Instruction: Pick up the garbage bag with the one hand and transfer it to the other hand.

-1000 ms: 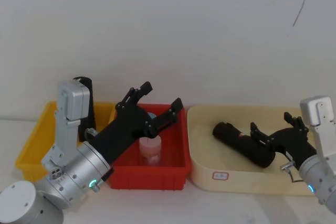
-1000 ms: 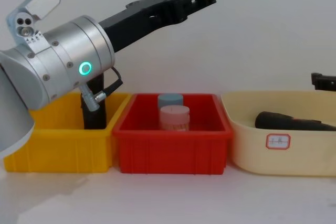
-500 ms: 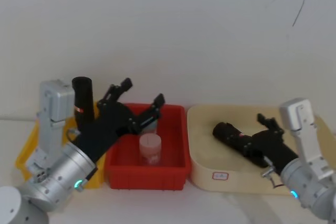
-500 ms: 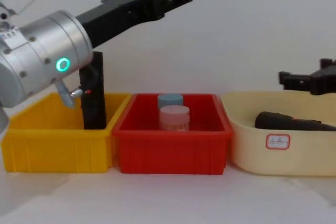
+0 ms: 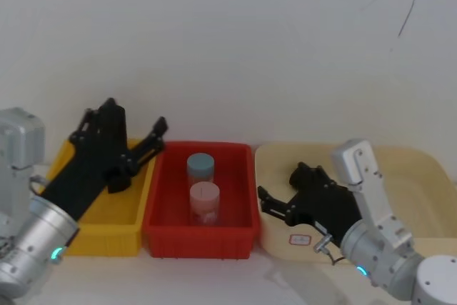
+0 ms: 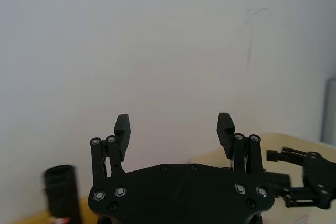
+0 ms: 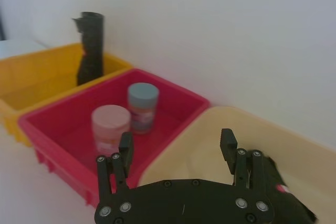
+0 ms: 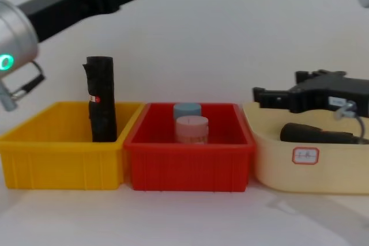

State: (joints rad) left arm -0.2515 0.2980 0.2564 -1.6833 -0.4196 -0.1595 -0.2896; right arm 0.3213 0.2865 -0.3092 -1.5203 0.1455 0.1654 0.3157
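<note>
**A:** Where's the garbage bag?

**B:** The garbage bag (image 8: 101,99) stands upright toward the back of the yellow bin (image 8: 57,154). Its top rises well above the bin's wall, and there's a small red sticker on its side. Nothing touches it.

**A:** And the left pincer?

**B:** The left pincer (image 6: 174,127) hangs high over the yellow bin, well above the bag's top. Its fingers are spread wide with nothing between them, and in the chest view the tips point toward the red bin's side. From the head camera the black fingers and the black roll run together, so I cannot tell whether it sits straight over the bag or a little in front.

**A:** The right one?

**B:** The right pincer (image 7: 177,141) hovers over the cream tub (image 8: 277,165), just above its rim, tips toward the red bin (image 8: 190,171). It's spread too and holds nothing. A second black roll (image 8: 317,132) lies on its side in the tub beneath it.

**A:** Anything in the red bin?

**B:** Two jars, the blue-lidded jar (image 5: 201,166) behind the pink-lidded jar (image 5: 204,196). The three containers sit side by side on the white counter (image 8: 184,217).
</note>
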